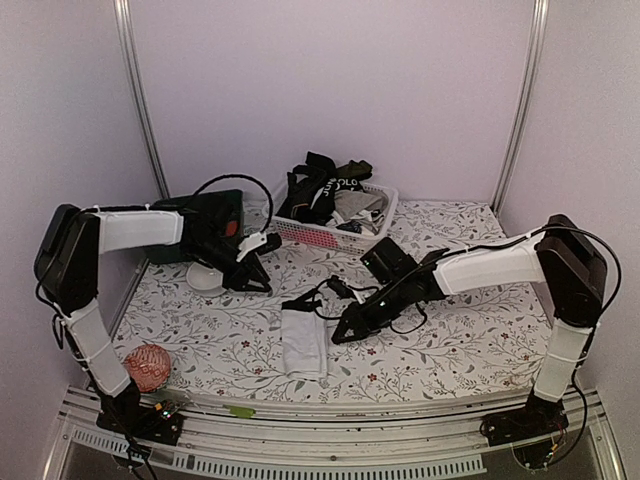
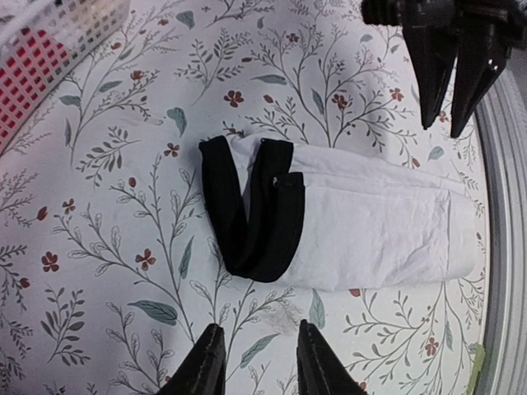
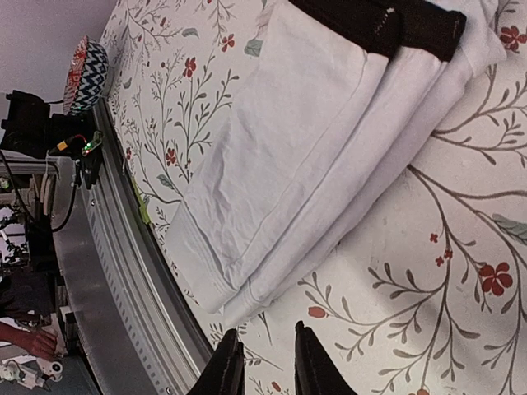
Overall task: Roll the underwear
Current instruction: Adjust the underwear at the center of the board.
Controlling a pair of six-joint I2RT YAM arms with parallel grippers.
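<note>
Right gripper point(image 1: 340, 335) narrowly spread, pinching nothing, tips low over the flowered table point(image 1: 450, 345) just right of the folded underwear point(image 1: 303, 342). At the near edge, metal rail point(image 1: 350, 425); beside the left arm's base, red patterned ball point(image 1: 148, 367). Just beyond, folded underwear flat in a long white strip, black waistband at the far end, free of both grippers. Farther back and left, left gripper point(image 1: 262, 283) spread too, empty, angled down toward the table, well apart from the strip. Farthest back, white lattice basket point(image 1: 325, 236) heaped with other clothes point(image 1: 330, 185), dark and pale, spilling over the rim.
</note>
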